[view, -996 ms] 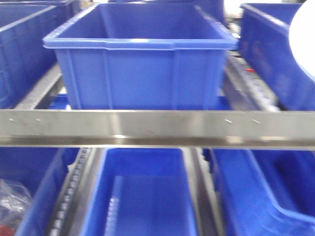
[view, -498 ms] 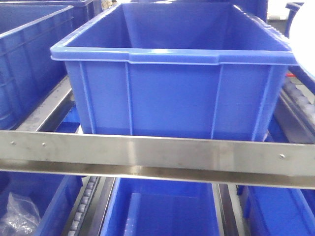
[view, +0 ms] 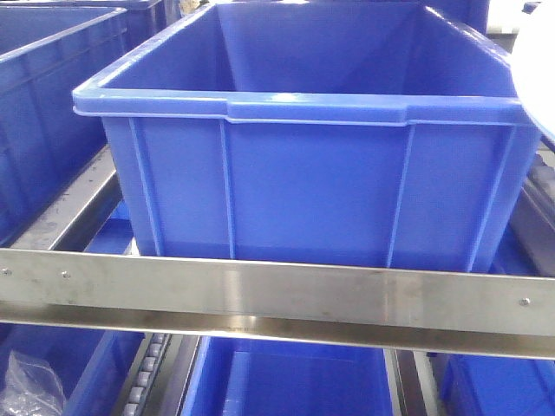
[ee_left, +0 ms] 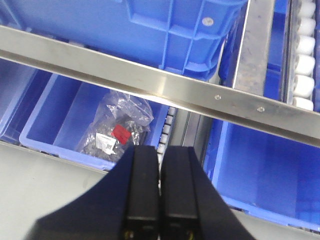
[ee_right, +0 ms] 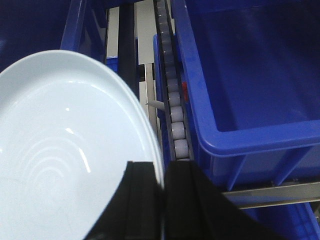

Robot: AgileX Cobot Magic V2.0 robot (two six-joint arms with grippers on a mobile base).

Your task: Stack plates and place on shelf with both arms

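A pale blue-white glossy plate (ee_right: 65, 140) with faint concentric rings fills the left of the right wrist view. My right gripper (ee_right: 163, 172) is shut on its right rim, one finger over the inside and one outside. I cannot tell whether a second plate lies under it. The same plate's edge (view: 539, 52) shows at the top right corner of the front view, above the bin's right corner. My left gripper (ee_left: 161, 150) is shut with nothing between its fingers, hanging in front of the shelf rack.
A large blue bin (view: 303, 147) stands on the upper shelf behind a steel rail (view: 277, 299). More blue bins sit below and beside it. A roller track (ee_right: 175, 115) runs between bins. A plastic bag of parts (ee_left: 117, 132) lies in a lower bin.
The front view has moved closer to the shelf: the blue bin looks larger and the steel rail sits lower. The plate's edge stays at the upper right, showing less.
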